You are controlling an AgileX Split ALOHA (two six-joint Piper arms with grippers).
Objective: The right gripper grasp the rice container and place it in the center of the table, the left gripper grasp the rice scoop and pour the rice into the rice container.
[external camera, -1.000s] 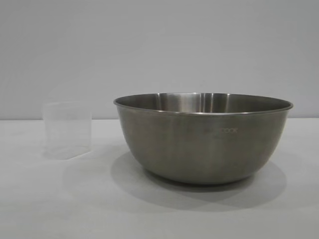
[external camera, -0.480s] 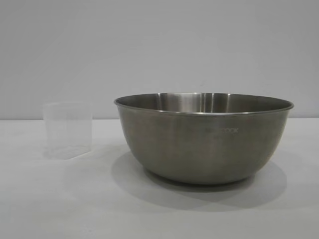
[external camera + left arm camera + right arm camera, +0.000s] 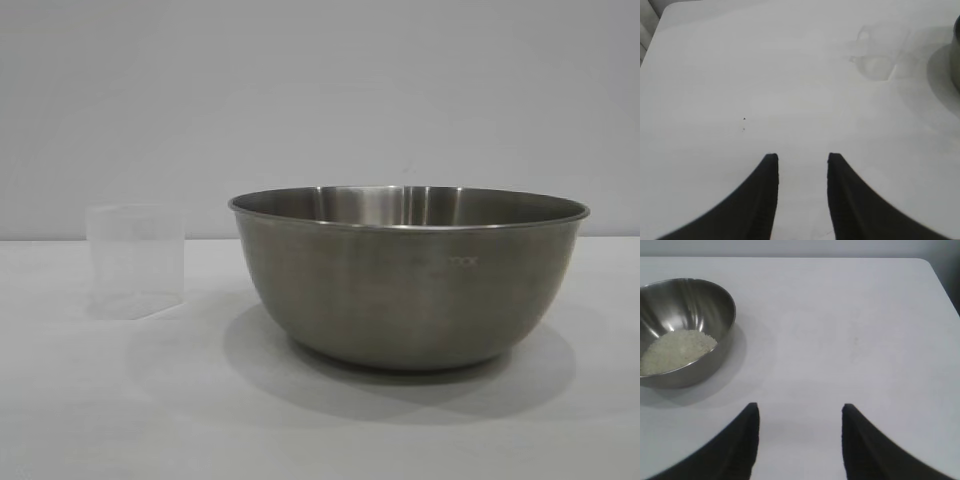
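The rice container (image 3: 408, 275), a large steel bowl, stands upright on the white table (image 3: 100, 400), right of the middle in the exterior view. In the right wrist view the rice container (image 3: 715, 325) holds a heap of rice (image 3: 677, 350). The rice scoop (image 3: 135, 262), a small clear plastic cup, stands upright to the bowl's left, apart from it; the same rice scoop (image 3: 879, 52) looks empty in the left wrist view. My left gripper (image 3: 802, 159) is open over bare table, well short of the scoop. My right gripper (image 3: 800, 409) is open wider, with nothing between its fingers, away from the bowl.
A pale grey wall (image 3: 320, 90) rises behind the table. The table's rounded corner (image 3: 927, 265) and edge show in the right wrist view. Neither arm appears in the exterior view.
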